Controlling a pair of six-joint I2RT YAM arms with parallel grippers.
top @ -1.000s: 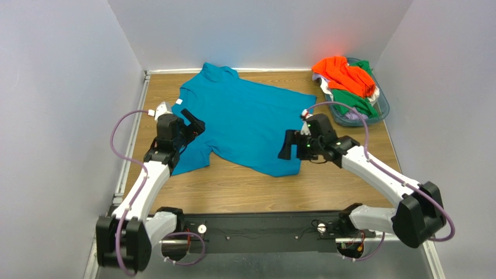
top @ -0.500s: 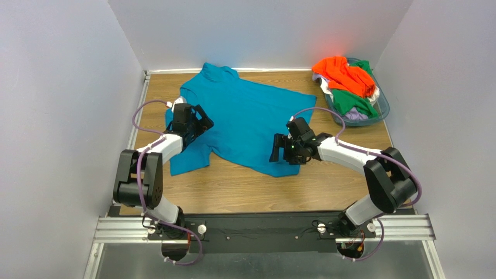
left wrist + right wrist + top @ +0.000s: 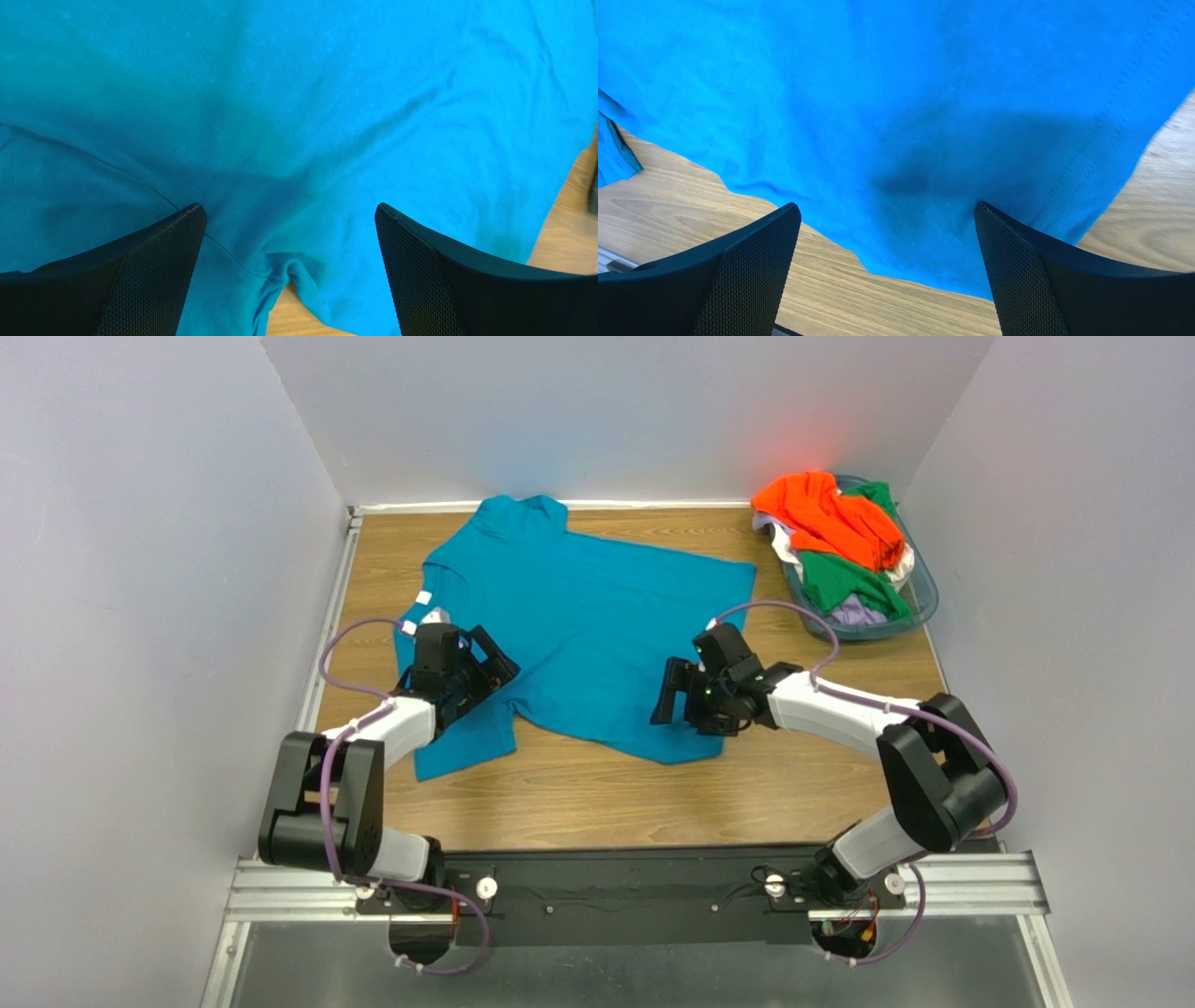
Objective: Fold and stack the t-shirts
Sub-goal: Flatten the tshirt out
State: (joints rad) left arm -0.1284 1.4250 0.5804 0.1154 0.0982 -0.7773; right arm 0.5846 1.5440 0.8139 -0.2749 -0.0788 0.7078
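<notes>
The left gripper [image 3: 481, 667] hovers with jaws wide and empty over the near-left sleeve of the teal t-shirt [image 3: 596, 616], which is spread mid-table. The right gripper [image 3: 678, 697], equally wide, hangs over its near hem. The other t-shirts [image 3: 831, 532] fill the basket [image 3: 915, 615] far right. Uneven or single-layer pinches would likely skew the fold.

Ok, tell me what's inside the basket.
An orange shirt on top, a green one and pale cloth beneath. The basket floor is covered, so anything deeper is hidden.
</notes>
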